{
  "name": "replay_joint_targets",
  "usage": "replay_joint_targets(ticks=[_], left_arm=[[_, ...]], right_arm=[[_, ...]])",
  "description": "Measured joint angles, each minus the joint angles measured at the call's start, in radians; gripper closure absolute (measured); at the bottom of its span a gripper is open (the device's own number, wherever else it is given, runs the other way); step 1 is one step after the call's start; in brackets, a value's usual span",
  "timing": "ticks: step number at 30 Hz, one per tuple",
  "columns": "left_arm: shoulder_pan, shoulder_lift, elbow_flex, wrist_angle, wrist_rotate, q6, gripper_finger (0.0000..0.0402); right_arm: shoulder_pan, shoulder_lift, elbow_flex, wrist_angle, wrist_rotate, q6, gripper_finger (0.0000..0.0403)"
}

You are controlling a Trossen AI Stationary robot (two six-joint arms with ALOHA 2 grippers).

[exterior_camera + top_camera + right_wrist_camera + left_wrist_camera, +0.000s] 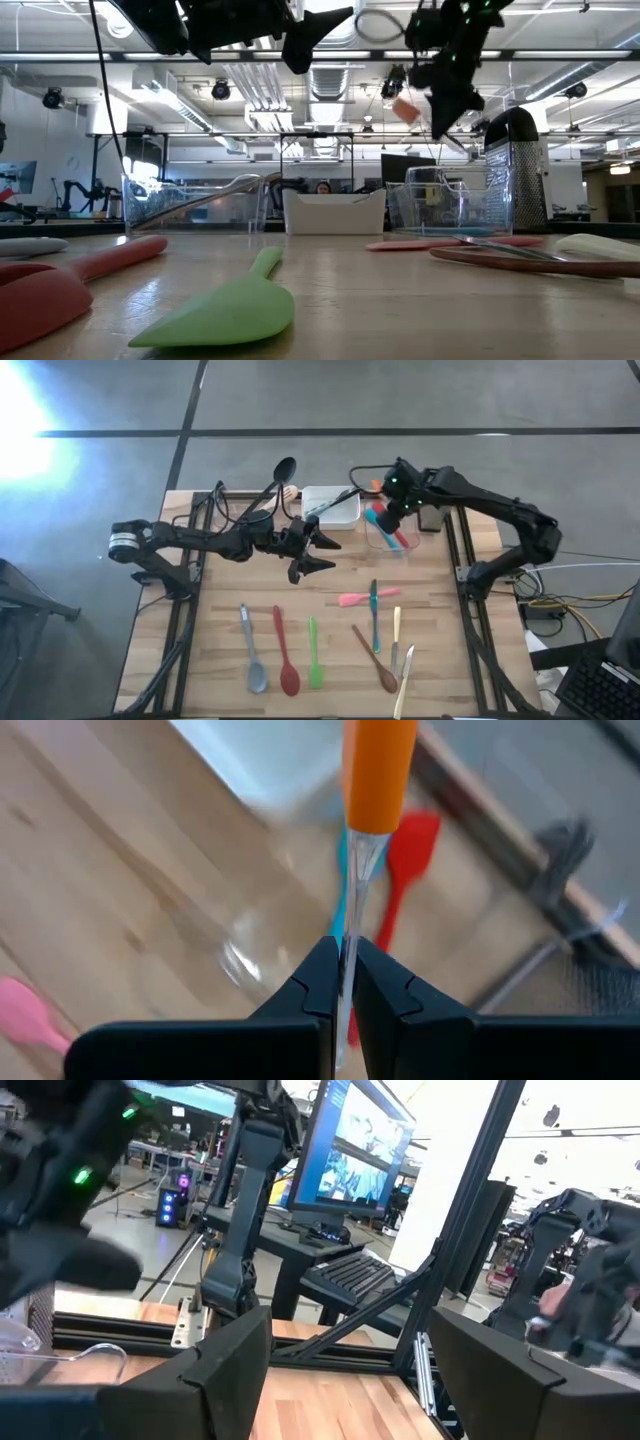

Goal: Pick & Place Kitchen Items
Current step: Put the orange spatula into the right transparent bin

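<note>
White tub (331, 506) beside clear tub (392, 536); grater (517, 168), seemingly.

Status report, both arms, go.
Right gripper shut on orange spatula, above clear tub. Left gripper open, empty, mid-table. Nothing blocking.

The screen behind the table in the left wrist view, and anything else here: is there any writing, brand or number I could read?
No text can be read anywhere.
Monitor: blue windows, any writing too blurred.
Utensils, such as the green spatula: no visible labels.
Clear tub: no visible label.
</note>
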Motion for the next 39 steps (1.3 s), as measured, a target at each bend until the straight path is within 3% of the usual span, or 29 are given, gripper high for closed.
replay_joint_targets(ticks=[21, 27, 39], left_arm=[[0.0, 0.0, 0.0, -0.001, 0.002, -0.026, 0.0131], [0.0, 0.0, 0.0, -0.012, 0.003, -0.03, 0.0131], [0.0, 0.0, 0.0, -0.029, 0.003, -0.03, 0.0131]], right_arm=[[-0.15, 0.394, 0.063, -0.125, -0.098, -0.087, 0.0392], [-0.2, 0.455, 0.091, -0.139, -0.216, -0.083, 0.0392], [-0.218, 0.555, 0.122, -0.148, -0.192, -0.083, 0.0392]])
